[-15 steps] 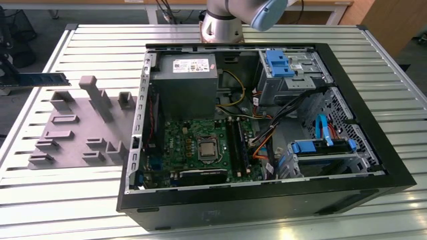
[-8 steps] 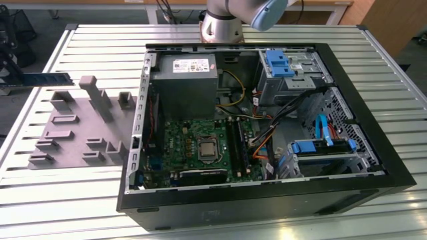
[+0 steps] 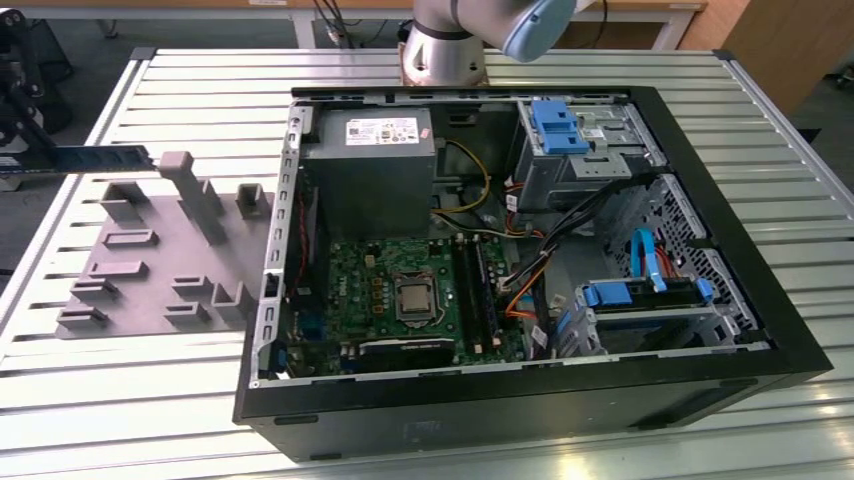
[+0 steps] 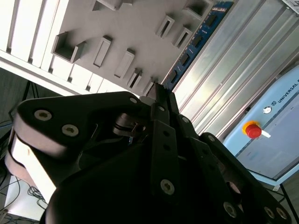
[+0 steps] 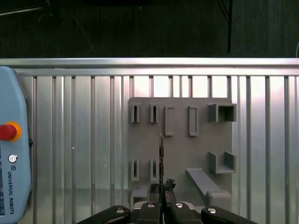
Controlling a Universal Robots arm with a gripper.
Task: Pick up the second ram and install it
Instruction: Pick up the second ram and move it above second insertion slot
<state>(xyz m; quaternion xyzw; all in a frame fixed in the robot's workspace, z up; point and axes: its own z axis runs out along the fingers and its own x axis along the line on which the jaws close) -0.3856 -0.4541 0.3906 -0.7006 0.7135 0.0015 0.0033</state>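
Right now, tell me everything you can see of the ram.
The ram is a slim, long blue-green circuit board with a row of dark chips on its face, as the second wrist view shows. The gripper is shut on one end, so the board sticks out roughly level from the fingertips, standing on its long edge, at the exterior view's left. It hangs over the grey slotted holder and seems clear of it.

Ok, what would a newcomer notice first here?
An open computer case lies on the slatted table, its motherboard exposed. At the exterior view's left, the gripper grips the second ram by the grey slotted fixture.
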